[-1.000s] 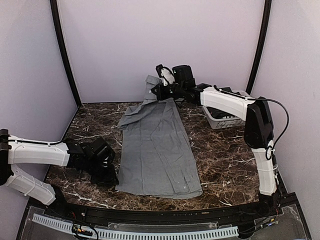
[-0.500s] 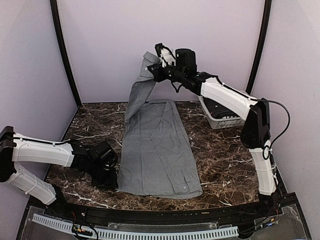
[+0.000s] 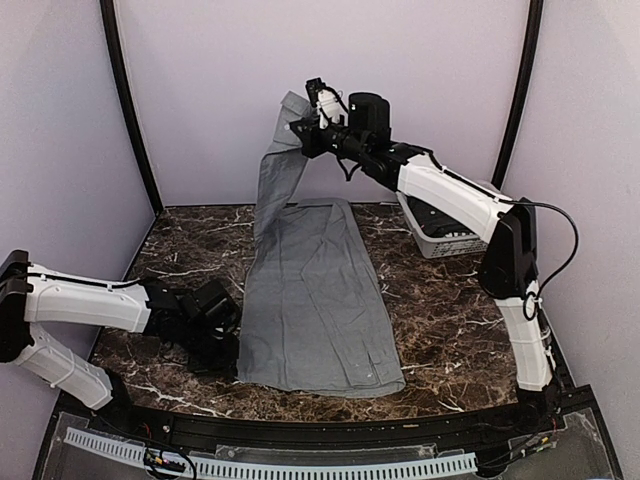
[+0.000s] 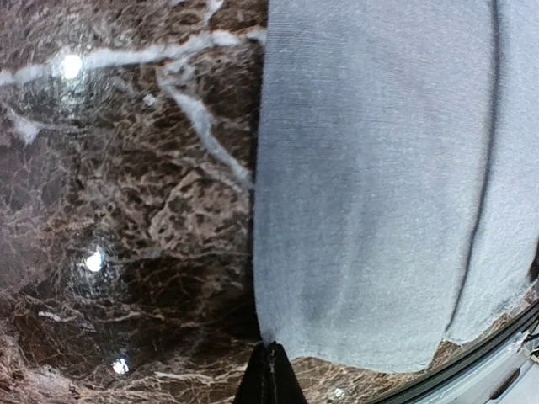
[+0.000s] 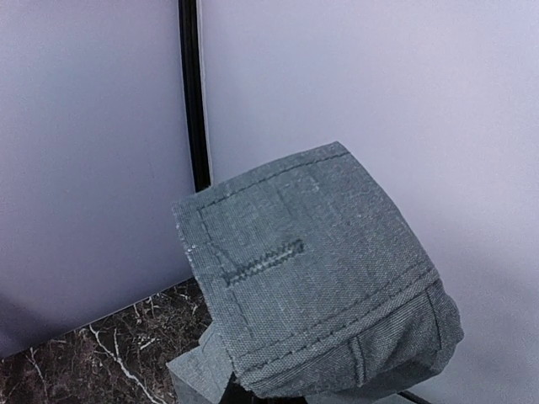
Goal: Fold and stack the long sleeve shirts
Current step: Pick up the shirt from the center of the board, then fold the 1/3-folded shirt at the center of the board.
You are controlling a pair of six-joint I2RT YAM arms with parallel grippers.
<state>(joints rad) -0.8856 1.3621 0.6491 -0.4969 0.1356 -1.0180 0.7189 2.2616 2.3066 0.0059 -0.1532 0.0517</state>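
Observation:
One of the long sleeve shirts (image 3: pixel 315 300), plain grey, lies lengthwise on the dark marble table, folded narrow. Its sleeve (image 3: pixel 275 175) hangs stretched up from the far left of the body. My right gripper (image 3: pixel 305 132) is high by the back wall, shut on the sleeve's cuff (image 5: pixel 312 269). The cuff, with its buttonhole, drapes over the fingers and hides them in the right wrist view. My left gripper (image 3: pixel 233 362) is low on the table at the shirt's near left corner. Its fingertips (image 4: pixel 269 358) are pressed together on the hem corner of the shirt (image 4: pixel 370 185).
A white basket (image 3: pixel 432 243) stands at the back right, beside the right arm. Lilac walls close in the back and both sides. A black rail (image 3: pixel 330 432) runs along the table's near edge, just past the shirt's hem.
The right gripper has lifted the cuff straight up, pulling the sleeve off the shirt body. The left gripper has stayed at the hem corner and shut.

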